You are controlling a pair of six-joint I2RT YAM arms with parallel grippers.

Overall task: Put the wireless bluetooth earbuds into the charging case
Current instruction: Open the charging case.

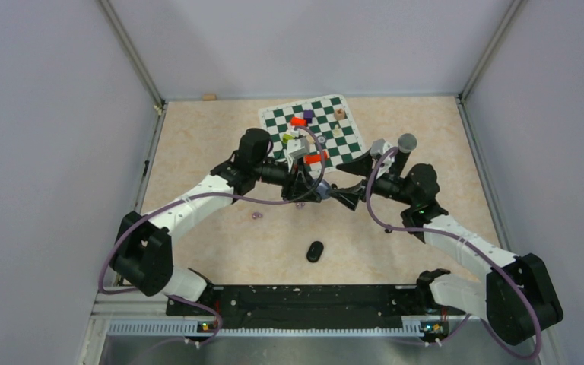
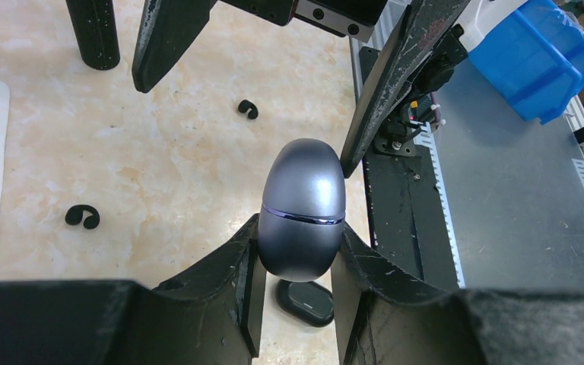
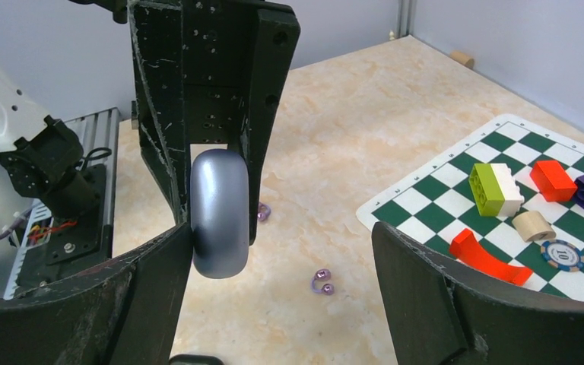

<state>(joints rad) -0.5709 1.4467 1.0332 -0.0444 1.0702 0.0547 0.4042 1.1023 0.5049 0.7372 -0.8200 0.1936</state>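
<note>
My left gripper [image 2: 298, 237] is shut on a grey-lilac, egg-shaped charging case [image 2: 303, 205], held above the table with its lid closed. My right gripper [image 3: 285, 243] stands open around the case [image 3: 219, 213]; its left finger [image 3: 160, 266] touches the case's side and its other finger is well clear. Two pale purple earbuds [image 3: 322, 283] [image 3: 263, 211] lie on the table below. In the left wrist view two black earbuds [image 2: 83, 217] [image 2: 248, 109] lie on the table. From above, both grippers meet at the case [image 1: 322, 192] mid-table.
A closed black charging case [image 1: 315, 251] lies on the table near the arms' bases. The chessboard mat [image 1: 312, 129] behind the grippers carries coloured blocks, a poker chip and small wooden pieces. A blue bin [image 2: 536, 57] stands beyond the table's near edge.
</note>
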